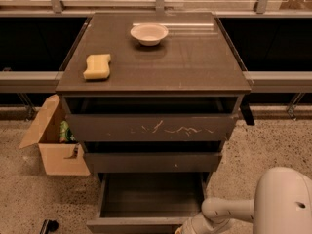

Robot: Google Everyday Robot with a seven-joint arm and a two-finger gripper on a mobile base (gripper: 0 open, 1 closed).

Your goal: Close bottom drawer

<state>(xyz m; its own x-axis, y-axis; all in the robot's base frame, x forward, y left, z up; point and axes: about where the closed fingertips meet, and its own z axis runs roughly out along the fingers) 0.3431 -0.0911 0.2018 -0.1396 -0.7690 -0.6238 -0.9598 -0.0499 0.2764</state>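
The bottom drawer point(138, 224) of the dark grey-brown cabinet point(156, 62) is pulled far out toward me, and its empty inside shows. Its plain front runs along the bottom edge of the view. The middle drawer point(152, 162) and the top drawer with white scratches point(151, 127) each stick out a little. My white arm point(222, 212) reaches in from the lower right to the right end of the bottom drawer's front. The gripper at its end is cut off below the bottom edge of the view.
A yellow sponge point(97, 66) and a pale bowl point(149, 33) sit on the cabinet top. An open cardboard box point(54, 145) stands on the speckled floor left of the cabinet. A small dark object point(48, 225) lies at the lower left.
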